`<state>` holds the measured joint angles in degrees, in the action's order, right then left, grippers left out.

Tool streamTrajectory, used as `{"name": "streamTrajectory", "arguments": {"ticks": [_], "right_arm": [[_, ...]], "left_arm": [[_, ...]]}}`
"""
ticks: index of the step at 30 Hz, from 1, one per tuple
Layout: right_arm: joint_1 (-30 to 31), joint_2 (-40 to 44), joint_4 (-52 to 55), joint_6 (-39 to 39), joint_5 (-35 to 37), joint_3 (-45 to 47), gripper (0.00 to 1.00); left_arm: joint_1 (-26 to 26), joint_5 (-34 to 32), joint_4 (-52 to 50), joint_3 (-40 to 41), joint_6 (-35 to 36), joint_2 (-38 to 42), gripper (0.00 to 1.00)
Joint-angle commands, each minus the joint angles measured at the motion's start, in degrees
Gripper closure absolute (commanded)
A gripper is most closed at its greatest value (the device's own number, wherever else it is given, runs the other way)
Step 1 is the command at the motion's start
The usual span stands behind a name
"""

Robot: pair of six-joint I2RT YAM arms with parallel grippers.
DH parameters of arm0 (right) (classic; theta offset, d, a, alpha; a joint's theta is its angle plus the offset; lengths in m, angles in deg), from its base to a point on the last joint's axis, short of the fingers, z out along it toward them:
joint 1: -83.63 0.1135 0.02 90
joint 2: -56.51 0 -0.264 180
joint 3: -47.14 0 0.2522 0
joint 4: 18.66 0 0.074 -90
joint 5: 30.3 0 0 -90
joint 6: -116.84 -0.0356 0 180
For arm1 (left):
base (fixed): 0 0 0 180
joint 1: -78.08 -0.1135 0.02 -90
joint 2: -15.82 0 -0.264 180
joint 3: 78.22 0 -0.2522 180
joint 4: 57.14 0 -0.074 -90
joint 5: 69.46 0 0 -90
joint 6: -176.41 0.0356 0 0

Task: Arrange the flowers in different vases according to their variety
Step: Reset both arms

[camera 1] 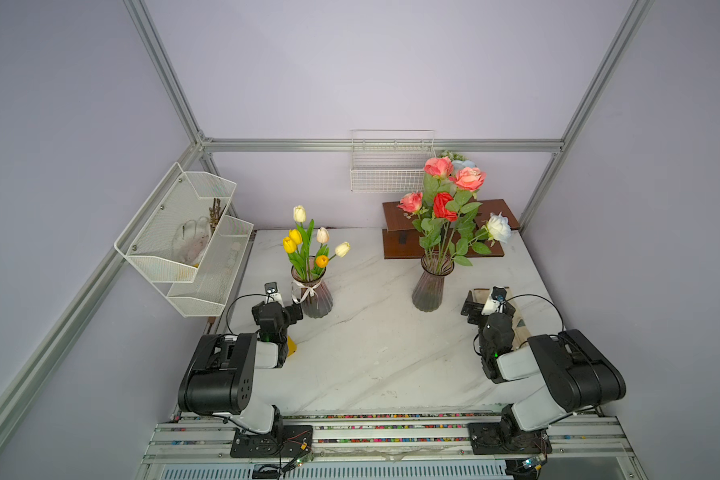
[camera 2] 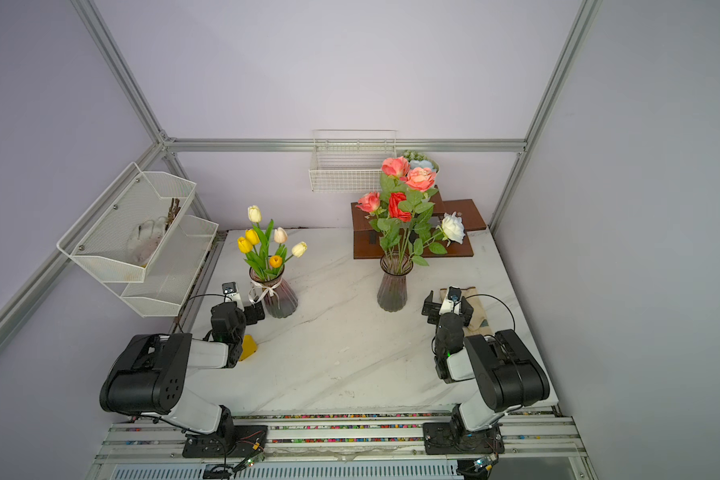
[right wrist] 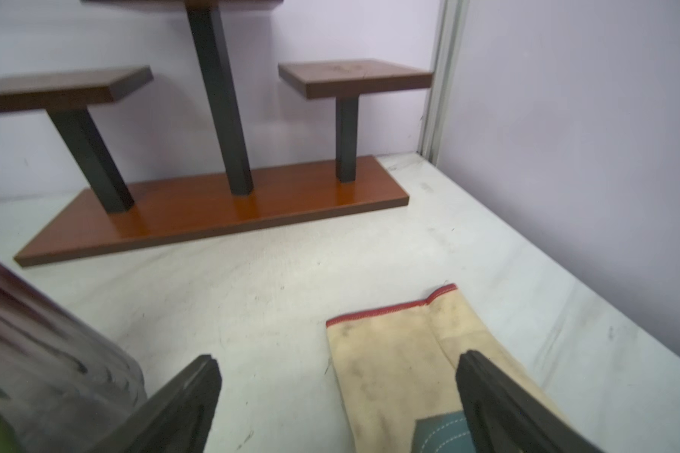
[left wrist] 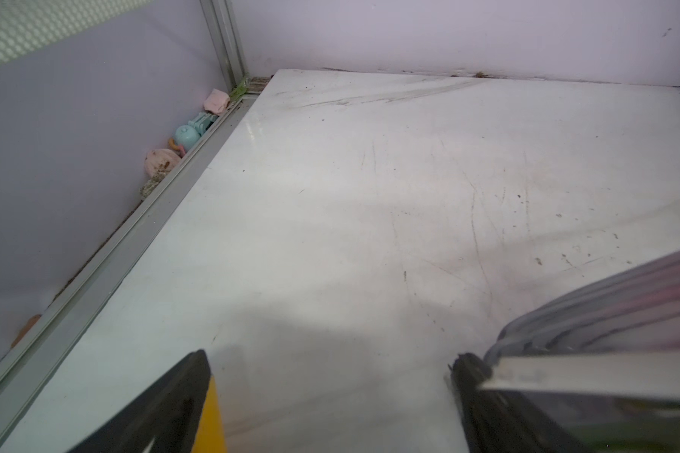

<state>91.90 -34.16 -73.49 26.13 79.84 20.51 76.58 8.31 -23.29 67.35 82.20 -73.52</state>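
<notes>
On white table [camera 1: 371,357], tulips [camera 1: 308,245] stand in bow vase [camera 1: 317,301], roses [camera 1: 445,203] in plain vase [camera 1: 429,291], well apart. Left gripper [left wrist: 332,355] spread wide, nothing in it, low just beside bow vase. Right gripper [right wrist: 338,357] spread wide too, nothing in it, low over cloth [right wrist: 389,353]. Both arms folded, elbows back.

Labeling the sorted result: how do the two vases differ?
The bow vase has a white ribbon at its neck; the plain vase has none. The bow vase holds yellow, cream and orange tulips; the plain vase holds pink, red and white roses. Both are ribbed smoky glass, standing upright.
</notes>
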Motion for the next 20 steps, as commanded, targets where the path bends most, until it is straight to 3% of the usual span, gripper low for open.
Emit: {"name": "streamTrajectory", "arguments": {"ticks": [1, 5, 20], "right_arm": [[-1.5, 2.0, 6.0, 1.2, -7.1, -4.6, 0.01], [-1.8, 0.1, -0.4, 1.2, -6.8, -3.2, 0.01], [-1.9, 0.4, 1.4, 1.0, -7.4, -3.9, 0.01]], "left_arm": [[-0.1, 2.8, 4.0, -1.4, 2.6, 0.3, 0.00], [0.0, 3.0, 3.8, -1.5, 2.6, 0.4, 0.00], [-0.1, 3.0, 3.9, -1.4, 2.6, 0.5, 0.00]]}}
